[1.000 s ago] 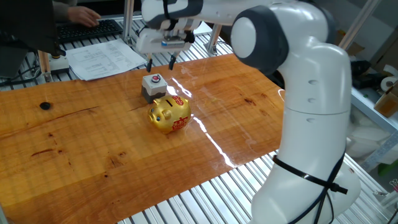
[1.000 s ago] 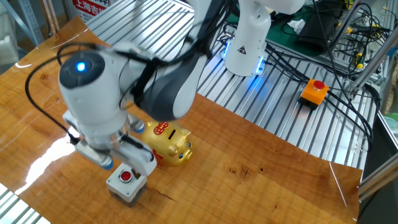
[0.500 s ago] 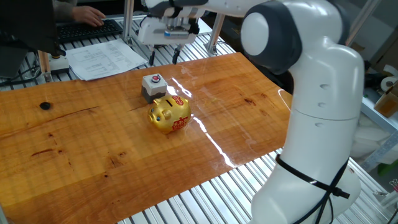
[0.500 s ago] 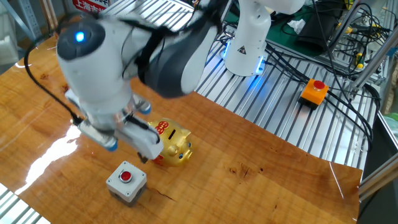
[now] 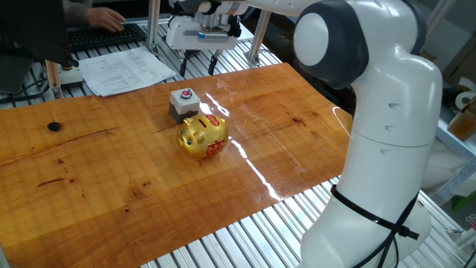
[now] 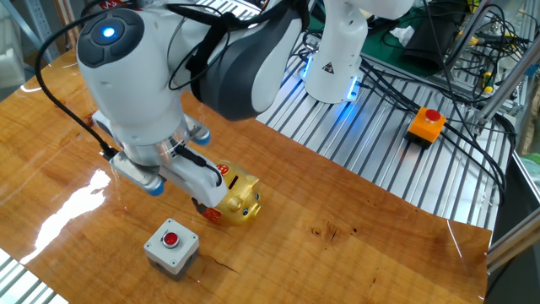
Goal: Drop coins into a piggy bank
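Note:
The gold piggy bank point(image 5: 203, 135) with red markings stands near the middle of the wooden table point(image 5: 111, 171). The other fixed view shows the piggy bank point(image 6: 238, 197) partly behind the robot's hand. My gripper point(image 5: 199, 68) hangs high above the table's far edge, beyond the bank. It is open, with its two dark fingers point(image 5: 184, 67) spread and nothing between them. In the other fixed view the gripper point(image 6: 199, 201) shows only in part, just left of the bank. No coins are in view.
A grey box with a red button point(image 5: 183, 103) sits right behind the bank; the other fixed view shows the box point(image 6: 171, 245) near the table's front edge. Papers point(image 5: 123, 71), a keyboard point(image 5: 111, 33) and a person's hand point(image 5: 97, 15) lie beyond the table. An orange button box point(image 6: 424, 124) and cables sit on the slatted frame.
My gripper has risen from just above the grey button box and moved slightly toward the bank. It stays open. The piggy bank and the box have not moved.

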Tool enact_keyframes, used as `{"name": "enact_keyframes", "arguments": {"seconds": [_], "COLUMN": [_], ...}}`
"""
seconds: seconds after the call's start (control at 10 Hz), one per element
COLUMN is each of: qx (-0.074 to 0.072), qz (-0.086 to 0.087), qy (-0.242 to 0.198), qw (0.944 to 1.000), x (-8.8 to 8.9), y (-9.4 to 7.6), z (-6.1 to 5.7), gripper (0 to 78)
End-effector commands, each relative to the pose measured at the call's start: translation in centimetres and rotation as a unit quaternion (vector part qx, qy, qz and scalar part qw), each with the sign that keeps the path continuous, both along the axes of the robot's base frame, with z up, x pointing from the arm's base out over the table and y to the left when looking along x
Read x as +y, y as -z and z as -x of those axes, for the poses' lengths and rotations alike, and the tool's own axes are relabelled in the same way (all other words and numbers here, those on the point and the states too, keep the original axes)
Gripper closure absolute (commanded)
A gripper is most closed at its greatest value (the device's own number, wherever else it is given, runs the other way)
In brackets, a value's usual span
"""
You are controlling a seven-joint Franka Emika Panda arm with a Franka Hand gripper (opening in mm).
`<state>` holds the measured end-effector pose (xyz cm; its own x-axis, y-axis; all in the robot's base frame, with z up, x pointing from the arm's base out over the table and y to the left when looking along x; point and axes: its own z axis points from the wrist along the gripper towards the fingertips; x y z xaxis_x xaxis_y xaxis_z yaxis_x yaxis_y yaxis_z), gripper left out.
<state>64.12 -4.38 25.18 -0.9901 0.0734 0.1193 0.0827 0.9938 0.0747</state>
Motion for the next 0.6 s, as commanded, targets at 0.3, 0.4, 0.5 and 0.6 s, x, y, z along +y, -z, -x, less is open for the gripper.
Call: {"name": "enact_keyframes", "arguments": {"seconds": [0.3, 0.4, 0.5, 0.6], "qx": [-0.009, -0.009, -0.022, -0.034], "qz": [0.009, 0.009, 0.009, 0.013], "qy": [0.036, 0.036, 0.034, 0.033], "qw": [0.9993, 0.9993, 0.9992, 0.9988], "x": [2.0, 2.1, 1.8, 1.5], "y": [-3.6, -3.6, -2.5, -1.5], "z": [2.3, 2.2, 1.3, 0.6], "gripper": [0.2, 0.2, 0.2, 0.2]}}
